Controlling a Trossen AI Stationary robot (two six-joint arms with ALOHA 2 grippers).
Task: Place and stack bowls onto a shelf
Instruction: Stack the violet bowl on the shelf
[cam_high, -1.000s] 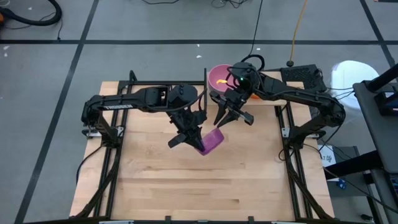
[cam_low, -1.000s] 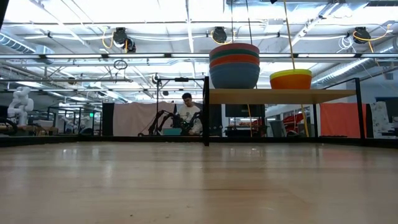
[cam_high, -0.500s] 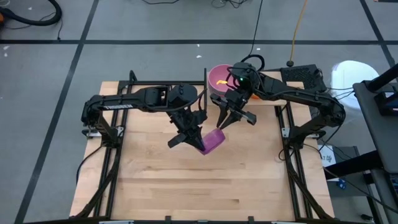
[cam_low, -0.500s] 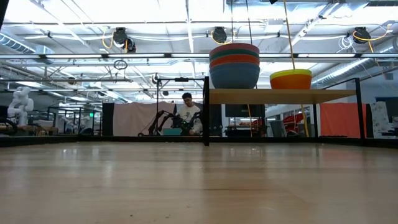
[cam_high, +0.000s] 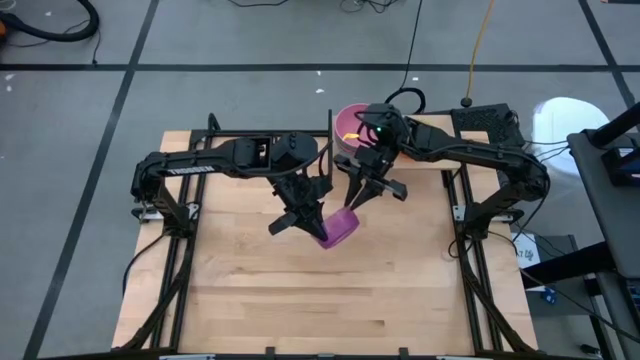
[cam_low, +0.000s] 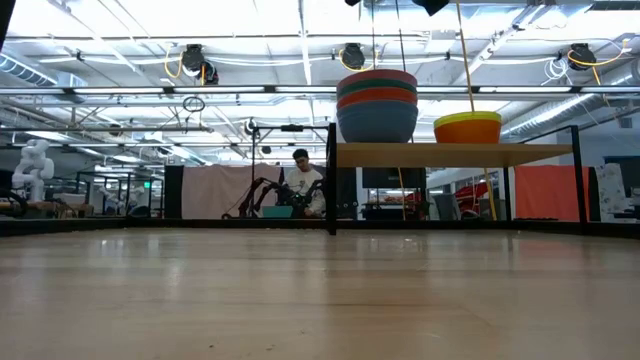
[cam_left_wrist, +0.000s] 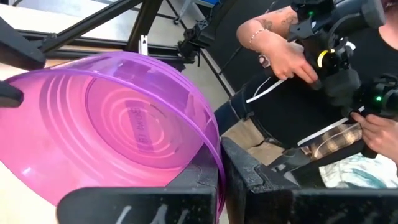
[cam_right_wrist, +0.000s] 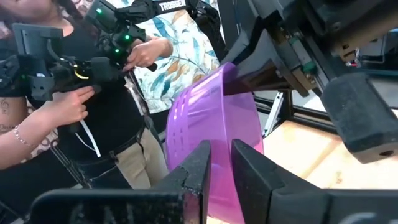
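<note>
Mid-handover, by the look of it: purple bowl (cam_high: 341, 228) held up off the table (cam_high: 250, 290) between the two arms, not yet on the shelf (cam_low: 455, 154).

Left gripper (cam_high: 318, 229): jaws pinching the bowl's rim, one finger inside, one outside. Bowl tilted steeply, nearly on edge; mouth turned sideways rather than up, base away from the left jaws. No real long axis on a round bowl; widest span along the rim, running slantwise from these jaws.

Right gripper (cam_high: 354, 200): just beside the bowl's far rim, jaws slightly spread, rim lying at or in the narrow gap; contact impossible to confirm.

Next, probably: close right jaws on the rim, release left, then carry toward the shelf, beyond the right jaws, where the stack of larger bowls (cam_low: 377, 104) and an orange-and-yellow pair (cam_low: 468, 127) sit.
</note>
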